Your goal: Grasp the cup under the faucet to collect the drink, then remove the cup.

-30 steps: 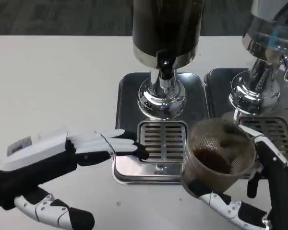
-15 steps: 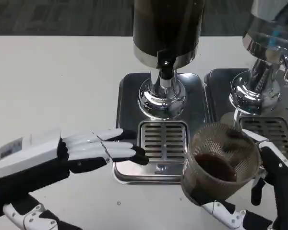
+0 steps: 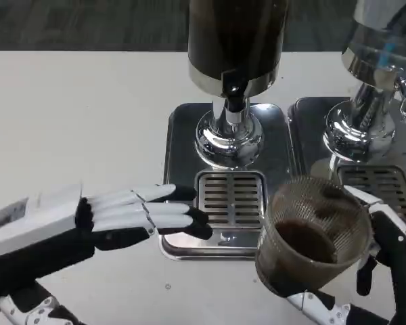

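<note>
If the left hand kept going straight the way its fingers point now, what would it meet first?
The left hand points rightward, fingertips already at the drip tray's left edge. Going on, it would cross the grate, then probably meet the cup held in the right hand, though relative height is unclear.

- A drinks-serving test bench is showing: two chrome-based beverage dispensers (image 3: 233, 61) are standing at 12 and 2 o'clock.
- Steel drip trays (image 3: 230, 203) are sitting on a white table (image 3: 74, 122).
</note>
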Controlling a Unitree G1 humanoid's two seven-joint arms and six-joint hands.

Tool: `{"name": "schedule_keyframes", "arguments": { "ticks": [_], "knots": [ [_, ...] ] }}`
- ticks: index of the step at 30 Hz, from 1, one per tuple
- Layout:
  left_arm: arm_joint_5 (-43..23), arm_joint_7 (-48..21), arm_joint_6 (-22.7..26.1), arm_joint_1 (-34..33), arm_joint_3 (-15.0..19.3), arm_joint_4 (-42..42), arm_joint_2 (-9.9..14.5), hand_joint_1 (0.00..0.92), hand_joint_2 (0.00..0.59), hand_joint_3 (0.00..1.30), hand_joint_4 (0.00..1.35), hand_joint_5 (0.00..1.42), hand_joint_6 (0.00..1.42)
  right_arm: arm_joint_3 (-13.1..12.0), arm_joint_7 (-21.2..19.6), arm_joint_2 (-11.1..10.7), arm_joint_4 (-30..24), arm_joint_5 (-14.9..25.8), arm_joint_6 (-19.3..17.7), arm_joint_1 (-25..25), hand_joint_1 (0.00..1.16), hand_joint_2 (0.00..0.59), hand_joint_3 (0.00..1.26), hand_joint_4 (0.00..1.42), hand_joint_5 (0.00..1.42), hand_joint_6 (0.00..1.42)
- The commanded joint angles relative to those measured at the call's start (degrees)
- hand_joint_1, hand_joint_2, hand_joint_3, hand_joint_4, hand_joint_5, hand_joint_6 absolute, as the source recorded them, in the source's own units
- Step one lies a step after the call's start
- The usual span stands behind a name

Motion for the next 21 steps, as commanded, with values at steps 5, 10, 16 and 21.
{"name": "schedule_keyframes", "arguments": {
  "ticks": [5,10,16,21],
  "knots": [
    [-1.39,0.17,0.49,1.38,0.00,-1.63,1.27,0.000,0.141,0.19,0.07,0.04,0.08,-0.60,-0.04,1.17,-2.56,0.51,-2.90,0.30,0.76,0.212,0.68,0.77,0.97,1.30],
    [-1.33,0.12,0.53,1.42,-0.03,-1.64,1.19,0.000,0.141,0.19,0.07,0.04,0.09,-0.77,0.32,1.44,-2.45,0.64,-3.00,0.20,0.76,0.212,0.68,0.77,0.97,1.30],
    [-1.44,0.07,0.56,1.14,-0.08,-1.46,1.11,0.000,0.142,0.20,0.07,0.04,0.09,-0.96,0.52,1.72,-2.17,0.65,-3.20,-0.05,0.76,0.206,0.68,0.77,0.97,1.30],
    [-1.65,0.00,0.77,1.02,-0.08,-1.29,1.09,0.000,0.142,0.20,0.07,0.05,0.09,-1.27,0.71,1.97,-1.94,0.62,-3.33,-0.32,0.76,0.201,0.69,0.79,0.97,1.30]
  ]
}}
